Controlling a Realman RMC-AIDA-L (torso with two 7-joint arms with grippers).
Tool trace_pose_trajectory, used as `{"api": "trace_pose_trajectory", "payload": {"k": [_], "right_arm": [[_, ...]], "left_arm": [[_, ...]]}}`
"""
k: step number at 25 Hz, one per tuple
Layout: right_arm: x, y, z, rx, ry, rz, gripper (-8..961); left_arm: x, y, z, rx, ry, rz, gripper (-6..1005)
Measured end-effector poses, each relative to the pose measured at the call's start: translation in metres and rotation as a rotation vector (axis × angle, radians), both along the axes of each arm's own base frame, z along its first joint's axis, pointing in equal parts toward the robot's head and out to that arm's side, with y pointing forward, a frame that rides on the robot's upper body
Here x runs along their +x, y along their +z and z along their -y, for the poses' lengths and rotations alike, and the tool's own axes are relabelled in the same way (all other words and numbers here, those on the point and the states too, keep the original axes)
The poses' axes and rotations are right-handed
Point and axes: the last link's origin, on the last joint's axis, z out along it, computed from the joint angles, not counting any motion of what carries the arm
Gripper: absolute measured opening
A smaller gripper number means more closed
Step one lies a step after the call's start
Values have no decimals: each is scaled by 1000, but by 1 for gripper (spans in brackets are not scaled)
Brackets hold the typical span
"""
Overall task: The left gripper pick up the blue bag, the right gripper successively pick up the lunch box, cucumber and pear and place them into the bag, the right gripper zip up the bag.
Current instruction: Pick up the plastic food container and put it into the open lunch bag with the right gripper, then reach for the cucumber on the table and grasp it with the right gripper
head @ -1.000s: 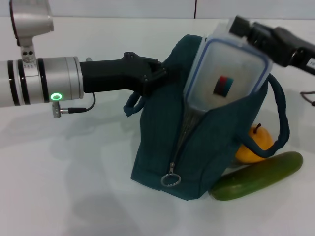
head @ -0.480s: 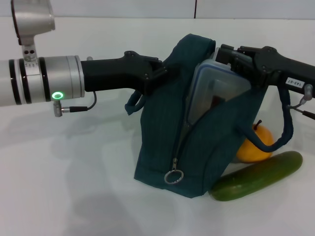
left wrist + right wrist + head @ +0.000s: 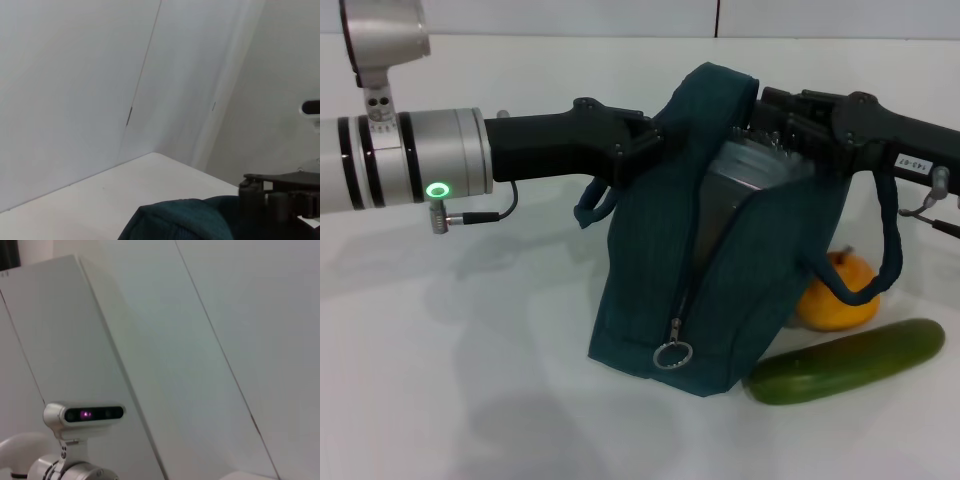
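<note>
One item of three is nearly stowed: the lunch box (image 3: 752, 178) sits deep in the open mouth of the blue bag (image 3: 720, 270), only its pale lid showing between the fabric walls. The right gripper (image 3: 782, 128) is at the bag's top edge, over the box; whether it grips or has released I cannot tell. The left gripper (image 3: 642, 152) is clenched on the bag's upper rim, holding it upright on the table (image 3: 470, 350).

Outside, the pear (image 3: 838, 295) rests just beside the bag's right side, and the cucumber (image 3: 850, 362) lies in front of it, near the bag's lower corner.

The box looks rigid, light and smooth, best taken across its short sides. The bag is soft and would slump if released. Its zipper pull (image 3: 673, 354) hangs low at the front.
</note>
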Motion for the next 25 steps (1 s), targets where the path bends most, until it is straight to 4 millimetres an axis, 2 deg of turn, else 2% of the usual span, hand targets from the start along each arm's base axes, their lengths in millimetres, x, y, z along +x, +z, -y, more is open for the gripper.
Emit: {"api": "trace_pose_trajectory", "payload": {"k": [4, 8, 11, 12, 15, 16, 17, 22, 25], "right_arm": [[1, 4, 0, 23, 8, 8, 190], [4, 28, 7, 110, 35, 11, 253], [1, 50, 21, 142, 99, 56, 489], [0, 55, 25, 131, 113, 87, 523], [-4, 61, 37, 17, 143, 271, 624], [-4, 61, 37, 17, 143, 271, 658], [-5, 62, 43, -87, 131, 414, 692], [-10, 66, 56, -182, 168, 527, 796], [-16, 64, 67, -275, 252, 555, 798]], "left_arm": [[0, 0, 0, 0, -1, 0, 45], [-1, 0, 0, -1, 2, 0, 45], [-4, 0, 2, 0, 11, -1, 45], [-5, 1, 3, 1, 14, -2, 45], [-9, 0, 4, -2, 22, -10, 45], [-11, 0, 5, -4, 24, -16, 45], [-11, 0, 5, -5, 24, -19, 45], [-10, -1, 4, -8, 16, -25, 45], [-9, -1, 4, -11, 13, -27, 45]]}}
